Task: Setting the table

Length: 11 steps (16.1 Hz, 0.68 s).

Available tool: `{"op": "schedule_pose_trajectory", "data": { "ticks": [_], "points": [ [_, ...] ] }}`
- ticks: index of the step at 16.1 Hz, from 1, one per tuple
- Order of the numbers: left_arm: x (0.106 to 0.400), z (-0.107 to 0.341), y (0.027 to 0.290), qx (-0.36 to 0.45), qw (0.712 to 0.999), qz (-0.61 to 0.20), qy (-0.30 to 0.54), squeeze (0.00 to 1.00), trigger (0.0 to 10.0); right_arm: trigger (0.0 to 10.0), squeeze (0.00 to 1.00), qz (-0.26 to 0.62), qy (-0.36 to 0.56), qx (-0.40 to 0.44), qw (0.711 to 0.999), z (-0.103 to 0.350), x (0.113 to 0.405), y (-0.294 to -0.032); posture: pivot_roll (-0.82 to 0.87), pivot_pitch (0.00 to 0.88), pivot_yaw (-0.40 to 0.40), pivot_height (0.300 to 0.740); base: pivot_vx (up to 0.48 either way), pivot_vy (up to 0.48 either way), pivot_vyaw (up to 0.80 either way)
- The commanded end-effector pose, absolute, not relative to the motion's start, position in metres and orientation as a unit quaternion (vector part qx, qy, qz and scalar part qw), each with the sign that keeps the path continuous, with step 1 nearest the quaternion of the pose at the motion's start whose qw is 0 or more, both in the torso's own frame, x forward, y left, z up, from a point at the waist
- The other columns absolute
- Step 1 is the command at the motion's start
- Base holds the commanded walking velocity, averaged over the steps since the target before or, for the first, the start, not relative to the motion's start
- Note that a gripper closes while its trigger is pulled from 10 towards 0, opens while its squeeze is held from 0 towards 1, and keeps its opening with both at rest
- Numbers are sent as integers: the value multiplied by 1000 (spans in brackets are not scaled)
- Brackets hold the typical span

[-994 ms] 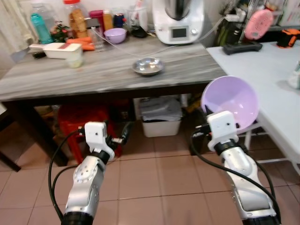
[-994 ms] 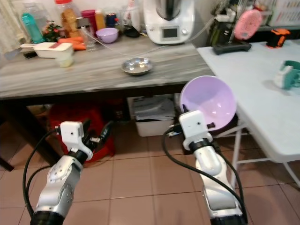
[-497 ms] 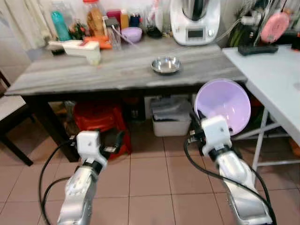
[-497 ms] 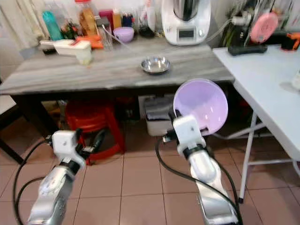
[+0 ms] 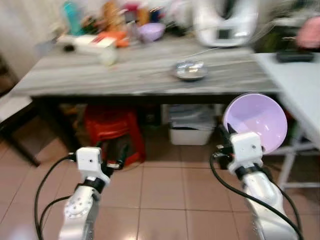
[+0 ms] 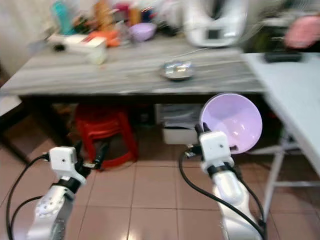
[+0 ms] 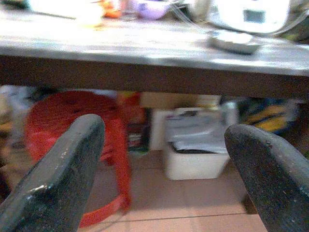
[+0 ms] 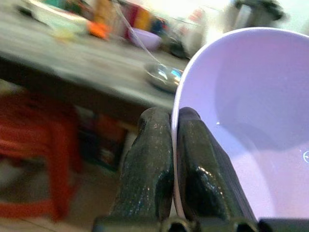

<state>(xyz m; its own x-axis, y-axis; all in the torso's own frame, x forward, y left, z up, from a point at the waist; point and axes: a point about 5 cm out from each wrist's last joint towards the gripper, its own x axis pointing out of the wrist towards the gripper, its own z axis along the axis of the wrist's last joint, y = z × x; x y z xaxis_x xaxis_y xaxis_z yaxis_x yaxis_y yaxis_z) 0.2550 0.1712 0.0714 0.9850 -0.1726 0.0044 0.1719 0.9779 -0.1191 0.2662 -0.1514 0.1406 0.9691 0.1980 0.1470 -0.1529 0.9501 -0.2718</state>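
Observation:
My right gripper (image 8: 175, 113) is shut on the rim of a large lilac bowl (image 5: 257, 120), one finger inside and one outside, and holds it tilted at about the height of the table's edge. The bowl's hollow (image 8: 251, 121) faces me and is empty. My left gripper (image 7: 161, 128) is open with nothing between its fingers, a little above table-top height before the grey wooden table (image 5: 125, 70). A small steel bowl (image 5: 190, 70) sits on that table near its front edge.
A white table (image 5: 300, 75) stands at the right. At the back of the grey table are a white appliance (image 5: 225, 22), bottles and a small purple bowl (image 5: 151, 31). Under it stand a red stool (image 5: 112, 127) and a white bin (image 5: 190, 132). The picture is blurred.
The whole picture has shifted and blurred, so the camera has moved. Both arms have moved a little, and the lilac bowl stays in my right gripper.

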Motion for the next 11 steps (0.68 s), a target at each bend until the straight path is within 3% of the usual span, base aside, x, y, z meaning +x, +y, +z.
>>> {"op": "schedule_pose_trajectory", "data": {
  "ticks": [1, 10, 11],
  "points": [
    [259, 79, 167, -55, 994, -93, -10, 0, 10000, 10000, 0, 83, -94, -133, 983, 145, 265, -156, -84, 0, 49, 740, 349, 0, 0],
    [261, 85, 158, -60, 992, -114, -18, 0, 10000, 10000, 0, 79, -98, -132, 983, 148, 267, -155, -90, 0, 52, 740, 361, 0, 0],
    [262, 85, 157, -60, 991, -116, -18, 0, 10000, 10000, 0, 78, -99, -133, 983, 149, 267, -155, -91, 0, 52, 740, 368, 0, 688]
  ]
}}
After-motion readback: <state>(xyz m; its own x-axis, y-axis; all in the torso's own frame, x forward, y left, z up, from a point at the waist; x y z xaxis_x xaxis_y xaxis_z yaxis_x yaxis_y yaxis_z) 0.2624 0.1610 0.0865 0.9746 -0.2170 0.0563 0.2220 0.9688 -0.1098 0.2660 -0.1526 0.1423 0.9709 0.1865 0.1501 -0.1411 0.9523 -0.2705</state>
